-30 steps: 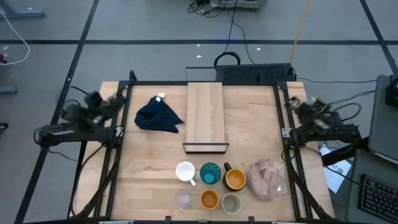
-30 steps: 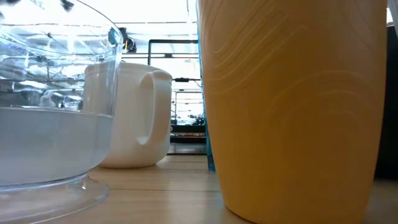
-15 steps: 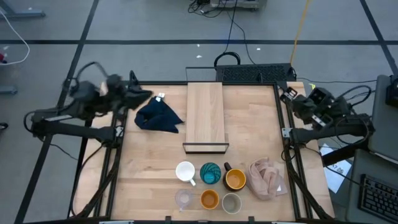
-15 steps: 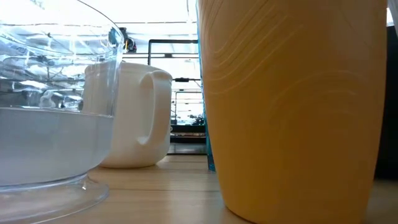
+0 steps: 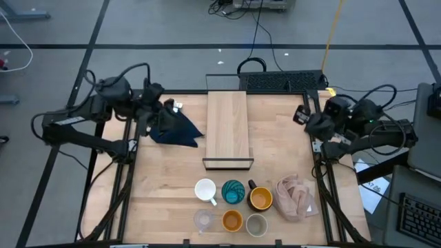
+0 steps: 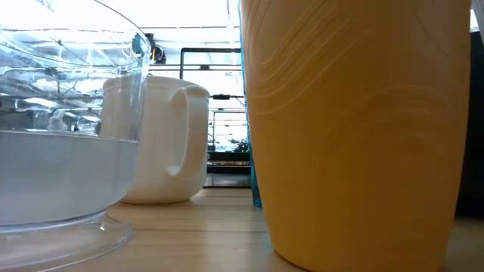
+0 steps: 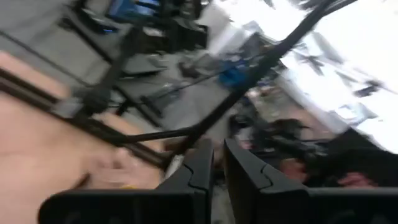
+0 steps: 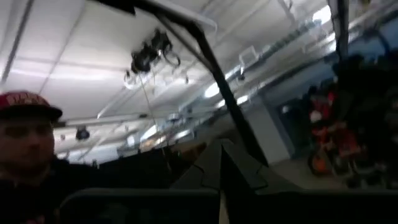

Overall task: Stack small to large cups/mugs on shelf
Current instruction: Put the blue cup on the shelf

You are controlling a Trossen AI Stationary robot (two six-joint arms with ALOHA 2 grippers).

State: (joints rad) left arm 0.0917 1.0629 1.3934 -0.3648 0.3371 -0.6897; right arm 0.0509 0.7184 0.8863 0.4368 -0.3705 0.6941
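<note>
Six vessels stand on their bases near the table's near edge: white mug [image 5: 205, 189], teal ribbed tumbler [image 5: 233, 192], black mug with yellow-orange inside [image 5: 260, 199], clear glass [image 5: 202, 220], orange cup [image 5: 232, 221] and grey-beige cup [image 5: 256, 224]. The long light-wood shelf [image 5: 227, 127] lies flat at the table's middle. My left gripper [image 5: 167, 105] is shut and empty above the far left corner, by the navy cloth. My right gripper [image 5: 300, 114] is shut and empty at the table's right edge. The low view shows the glass [image 6: 60, 151], the white mug [image 6: 162, 140] and the orange cup [image 6: 355, 128] close up.
A dark navy cloth [image 5: 176, 128] lies left of the shelf. A pink-beige cloth [image 5: 296, 197] lies right of the cups. Black frame rails run along both table sides. A person in a red cap [image 8: 25, 124] shows beyond the table in the right wrist view.
Both arms have risen from beside the table and swung inward. My left gripper has gone toward the table's right, reaching the far left corner by the navy cloth. My right gripper has gone toward the table's left, reaching the right edge. The cups and the shelf have stayed put.
</note>
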